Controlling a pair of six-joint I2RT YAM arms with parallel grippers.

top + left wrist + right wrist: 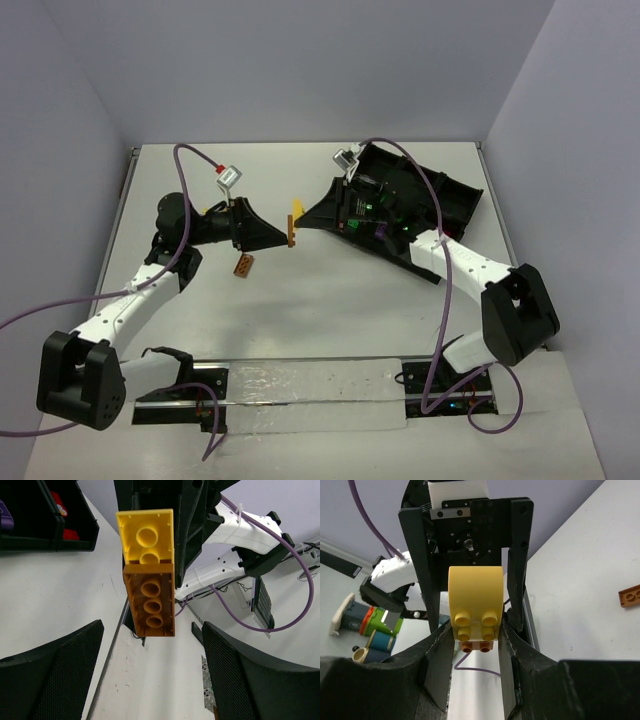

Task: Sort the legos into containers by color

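A yellow lego (pixel 146 535) stuck to an orange lego (pixel 150 600) hangs in the air between the two arms. My right gripper (pixel 476 630) is shut on the yellow lego (pixel 475 597), one finger (pixel 440 655) on each side, with the orange one (pixel 475 646) poking out below. My left gripper (pixel 152 630) faces it with jaws wide open, its fingertips level with the orange end and not touching it. From above, the cluster (pixel 293 228) sits between the left gripper (pixel 280 238) and the right gripper (pixel 305 222). A brown lego (pixel 243 264) lies on the table. The black tray (pixel 462 195) holds red legos (pixel 69 534).
Purple cables (pixel 190 150) loop over both arms. A metal rail with a clear strip (pixel 310 385) runs along the near edge. The brown lego (pixel 632 596) lies to one side of the right gripper. A tray wall (pixel 50 537) stands at the upper left of the left wrist view.
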